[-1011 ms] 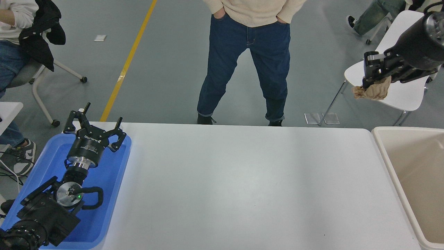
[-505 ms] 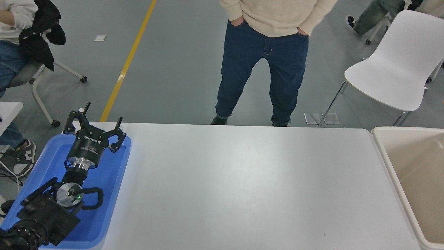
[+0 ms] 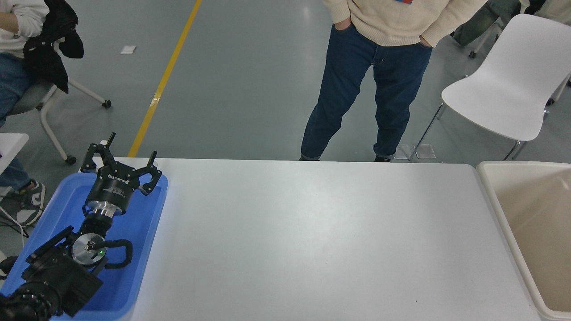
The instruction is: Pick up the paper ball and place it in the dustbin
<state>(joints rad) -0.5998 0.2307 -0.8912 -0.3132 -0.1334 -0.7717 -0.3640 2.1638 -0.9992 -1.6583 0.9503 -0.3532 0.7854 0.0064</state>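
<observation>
Paper ball and right gripper both out of view, whereabouts unconfirmed; dustbin (image 3: 490, 196) stands at the bench (image 3: 312, 240) right end; left gripper (image 3: 119, 166) parked, fingers apart, over the blue tray (image 3: 134, 285); recommend release squarely above the dustbin opening

1 white table (image 3: 321, 240), 1 blue tray (image 3: 134, 249), 1 dustbin (image 3: 490, 178), 1 robot gripper (image 3: 120, 162) in view, fingers spread. 1 white chair (image 3: 504, 98), 1 wheeled chair (image 3: 49, 116), 1 standing person (image 3: 374, 76), 1 seated person (image 3: 18, 26) at the left edge.
</observation>
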